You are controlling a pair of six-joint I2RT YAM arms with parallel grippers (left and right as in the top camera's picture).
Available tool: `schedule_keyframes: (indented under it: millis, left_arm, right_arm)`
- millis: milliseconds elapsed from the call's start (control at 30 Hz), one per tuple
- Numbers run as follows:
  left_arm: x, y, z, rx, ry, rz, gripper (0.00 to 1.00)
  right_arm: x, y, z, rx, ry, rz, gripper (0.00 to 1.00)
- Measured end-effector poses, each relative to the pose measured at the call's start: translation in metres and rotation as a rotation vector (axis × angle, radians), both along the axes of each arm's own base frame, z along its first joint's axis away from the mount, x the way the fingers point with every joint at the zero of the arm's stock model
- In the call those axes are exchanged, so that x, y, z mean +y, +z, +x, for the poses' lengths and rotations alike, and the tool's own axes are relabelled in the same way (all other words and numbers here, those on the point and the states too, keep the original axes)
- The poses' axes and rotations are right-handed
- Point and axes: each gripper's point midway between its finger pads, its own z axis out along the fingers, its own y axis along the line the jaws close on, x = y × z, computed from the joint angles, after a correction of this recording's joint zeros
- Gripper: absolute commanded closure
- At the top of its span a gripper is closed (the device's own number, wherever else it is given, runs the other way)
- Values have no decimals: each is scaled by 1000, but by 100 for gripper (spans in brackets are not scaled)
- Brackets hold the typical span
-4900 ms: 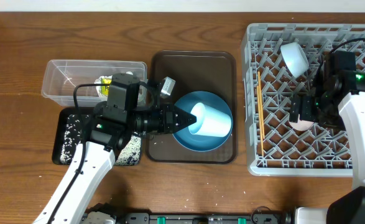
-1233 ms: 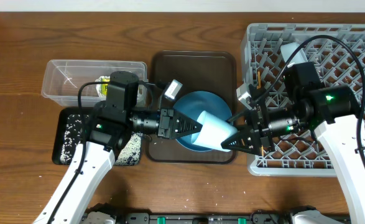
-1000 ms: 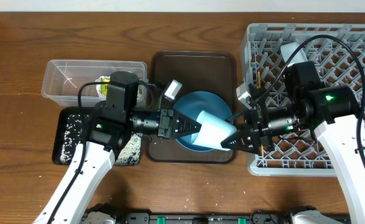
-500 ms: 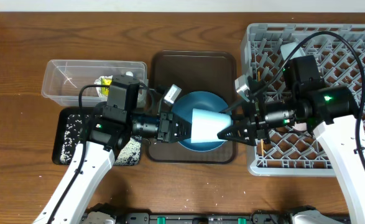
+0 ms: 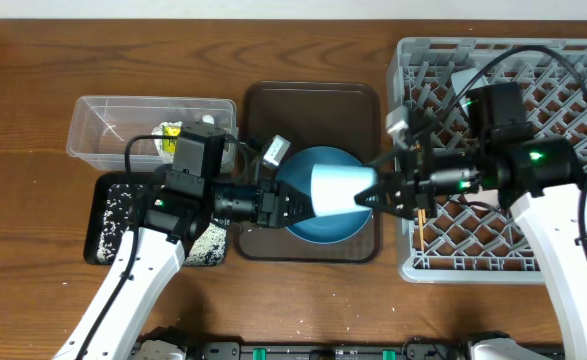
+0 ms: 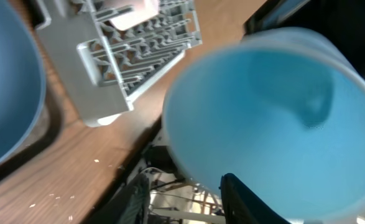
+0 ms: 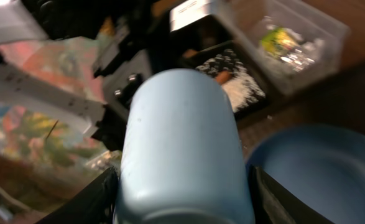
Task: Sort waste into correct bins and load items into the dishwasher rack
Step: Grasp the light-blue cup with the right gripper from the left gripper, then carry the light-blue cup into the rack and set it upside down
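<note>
While the right end effector (image 5: 369,192) is clamped on the light-blue cup (image 5: 335,190), the cup lies sideways above the plate (image 5: 318,226). Left end effector (image 5: 295,205), fingers apart, hangs over the plate's left edge, at the cup's mouth.

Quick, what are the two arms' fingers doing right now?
Left gripper: open, fingers at the rim of the light-blue cup.
Right gripper: closed, holding the light-blue cup.

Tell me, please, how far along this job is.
Done: wrapper in the clear tub, rice in the black tray, white bowl and chopsticks in the rack. In hand: the right tool grips the light-blue cup. Left: the blue plate on the brown tray.
</note>
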Motion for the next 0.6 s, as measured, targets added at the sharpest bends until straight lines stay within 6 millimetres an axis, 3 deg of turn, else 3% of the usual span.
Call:
schedule_keyframes:
  millis: [267,500,600]
  left_arm:
    - [11,-30,4,70,94,152,53]
    - [32,-63,12,105,213,352,53]
    - [45,-77,20,85,275,449,43]
  right_arm:
    - [-40,-19,30,116,-230,-111,62]
    - [-88,-52,49,261,-497,-302,64]
    - [-111,-66,53,305,-613,-408,64]
